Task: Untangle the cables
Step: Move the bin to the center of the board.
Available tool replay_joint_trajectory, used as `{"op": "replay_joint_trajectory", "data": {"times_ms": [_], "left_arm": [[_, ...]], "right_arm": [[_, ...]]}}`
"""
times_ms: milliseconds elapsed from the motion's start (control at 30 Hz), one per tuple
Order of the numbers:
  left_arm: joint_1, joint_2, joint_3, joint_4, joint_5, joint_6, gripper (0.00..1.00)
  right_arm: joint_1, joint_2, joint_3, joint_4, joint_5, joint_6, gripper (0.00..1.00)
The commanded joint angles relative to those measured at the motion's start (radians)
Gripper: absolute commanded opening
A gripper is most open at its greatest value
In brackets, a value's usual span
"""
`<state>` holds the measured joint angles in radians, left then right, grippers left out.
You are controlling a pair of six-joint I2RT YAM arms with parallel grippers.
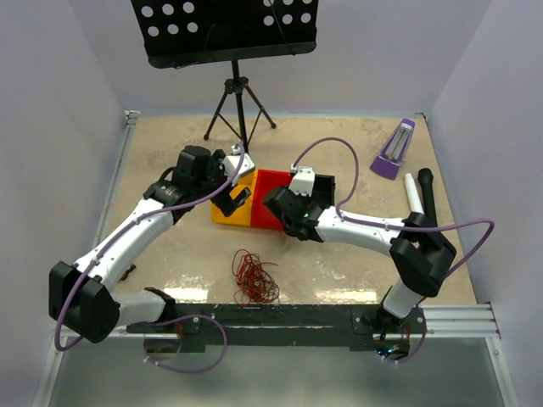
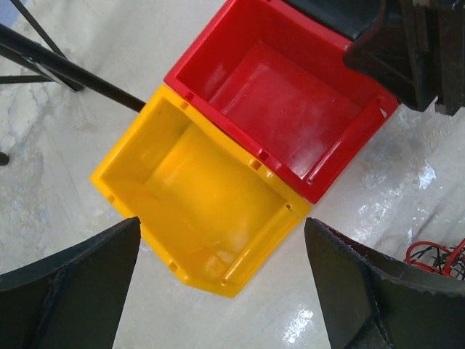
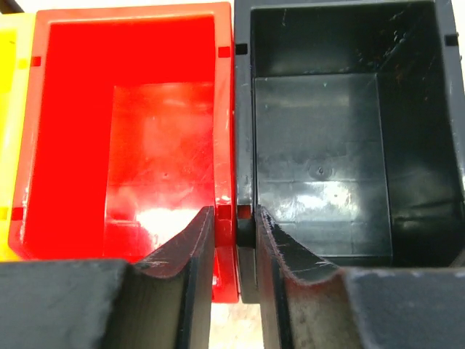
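Pale walls on three sides of a sandy tabletop [image 1: 356, 263], with a black music stand [image 1: 229, 34] on its tripod beyond the red bin [image 1: 270, 188]. Reaching in toward that bin from either side: left arm [image 1: 127, 237] and right arm [image 1: 365, 227]. Touching the red bin on its left, a yellow bin [image 1: 227, 212]; touching it on its right, a black bin [image 3: 320, 131], hidden beneath the right arm in the view from above. Nothing seen inside any of the three.

Left tool [image 2: 221, 240] hanging over the yellow bin, jaws spread wide, nothing between them. Right tool [image 3: 232, 214] low over the seam between red bin and black bin, jaws drawn nearly together with a narrow slit left, lined up with the two touching walls. Clamped on those walls or merely above them: cannot tell.

Cables [image 1: 254, 277] well apart from both tools: a loose clump of thin red and black wire flat on the tabletop, on the near side of the red bin, toward the arm bases and close to the front rail [image 1: 458, 318]. Longer axis roughly from the red bin toward that rail. Glimpsed only at the lower right edge of the left wrist view, absent from the right wrist view. Judged about equally far from either tool, so a pull back from the red bin toward the bases needed before any grasp. Probably easier for the left, with jaws already spread.
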<state>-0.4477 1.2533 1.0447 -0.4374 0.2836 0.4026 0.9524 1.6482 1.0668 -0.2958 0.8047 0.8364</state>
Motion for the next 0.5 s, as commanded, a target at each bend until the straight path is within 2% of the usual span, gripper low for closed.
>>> {"op": "replay_joint_trajectory", "data": {"times_ms": [0, 33, 167, 367, 467], "left_arm": [[0.01, -0.025, -0.034, -0.007, 0.037, -0.007, 1.0], [0.01, -0.028, -0.038, -0.026, 0.067, 0.007, 1.0], [0.007, -0.045, -0.064, -0.115, 0.181, 0.106, 0.97], [-0.065, -0.08, -0.173, -0.205, 0.246, 0.238, 0.93], [-0.12, -0.086, -0.245, -0.186, 0.24, 0.265, 0.93]], "right_arm": [[0.009, -0.063, -0.014, 0.141, -0.018, -0.151, 0.38], [0.009, -0.085, -0.028, 0.148, -0.039, -0.157, 0.45], [0.012, -0.226, -0.114, 0.173, -0.119, -0.172, 0.57], [0.081, -0.494, -0.272, 0.242, -0.288, -0.214, 0.6], [0.153, -0.522, -0.314, 0.25, -0.338, -0.192, 0.59]]}}
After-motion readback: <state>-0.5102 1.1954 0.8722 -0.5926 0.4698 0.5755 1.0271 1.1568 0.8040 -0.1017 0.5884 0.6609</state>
